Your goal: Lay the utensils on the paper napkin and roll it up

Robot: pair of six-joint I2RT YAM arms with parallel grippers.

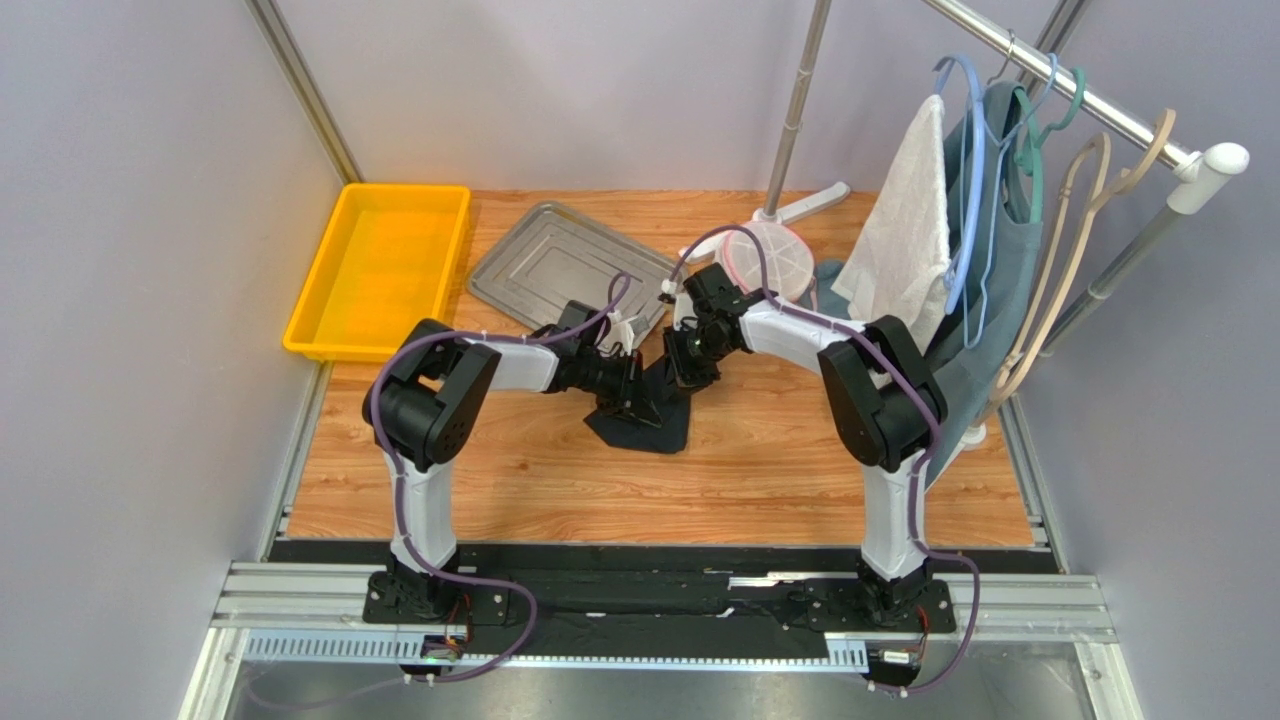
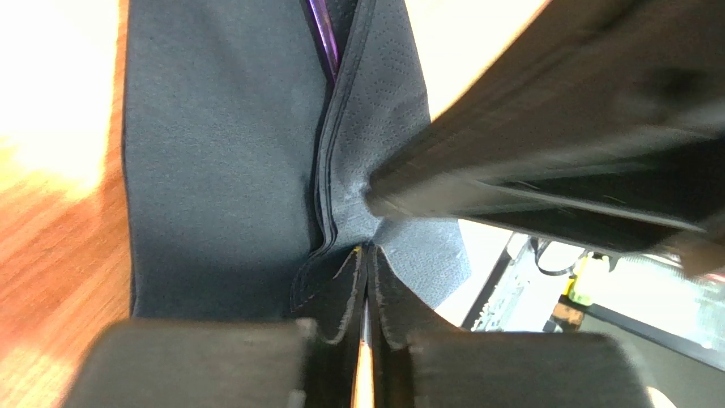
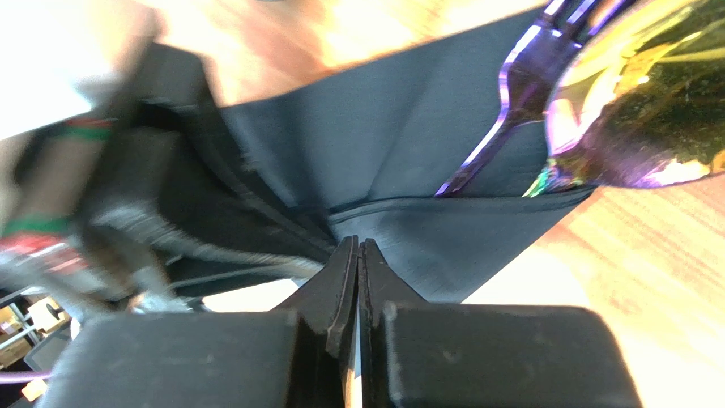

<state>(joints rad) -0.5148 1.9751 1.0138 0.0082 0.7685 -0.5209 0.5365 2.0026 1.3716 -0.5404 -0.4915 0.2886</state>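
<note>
The black paper napkin [image 1: 649,425] lies on the wooden table, one side folded over the utensils. In the right wrist view the purple fork [image 3: 509,95] and the gold spoon bowl [image 3: 648,100] stick out from under the napkin's fold [image 3: 442,229]. In the left wrist view only a sliver of the fork [image 2: 323,34] shows in the napkin's fold [image 2: 221,153]. My left gripper [image 1: 637,393] [image 2: 368,252] is shut on the folded napkin edge. My right gripper [image 1: 684,368] [image 3: 358,243] is shut on the same edge, close beside the left one.
A grey metal tray [image 1: 564,267] and a yellow bin [image 1: 379,270] sit at the back left. A clothes rack with a white towel [image 1: 902,225], a blue-grey garment and hangers stands at the back right, a round white mesh item just behind my right gripper.
</note>
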